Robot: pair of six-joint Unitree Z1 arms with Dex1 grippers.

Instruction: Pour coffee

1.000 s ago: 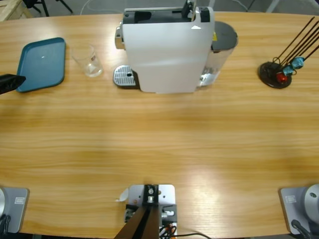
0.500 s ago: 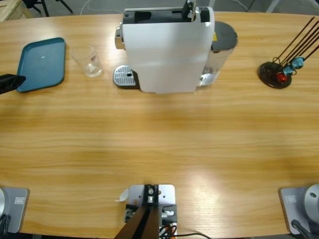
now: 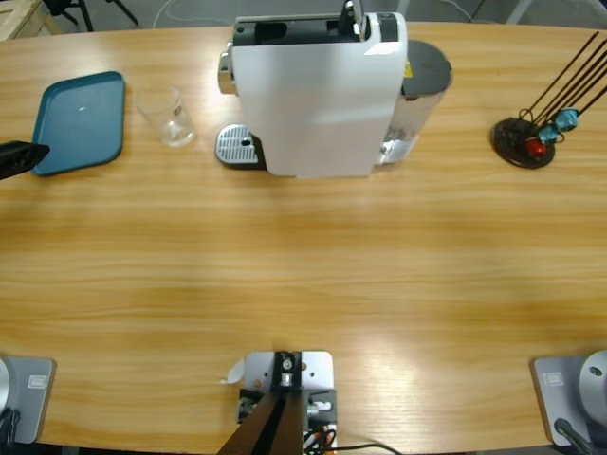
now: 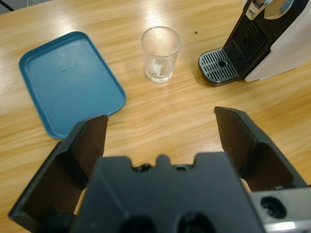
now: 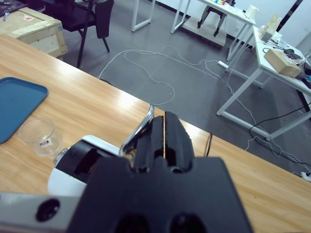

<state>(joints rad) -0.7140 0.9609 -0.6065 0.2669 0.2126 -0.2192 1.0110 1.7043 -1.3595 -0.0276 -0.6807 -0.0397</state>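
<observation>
High view shows your right gripper (shut tight beside the lever) nudging it leftward at top centre, while the glass waits upper left, left gripper wide.

We see a teal tray lying flat near the wooden table's left end. Far right stands a dark round stand with thin black rods (blue and red bits cling low).
</observation>
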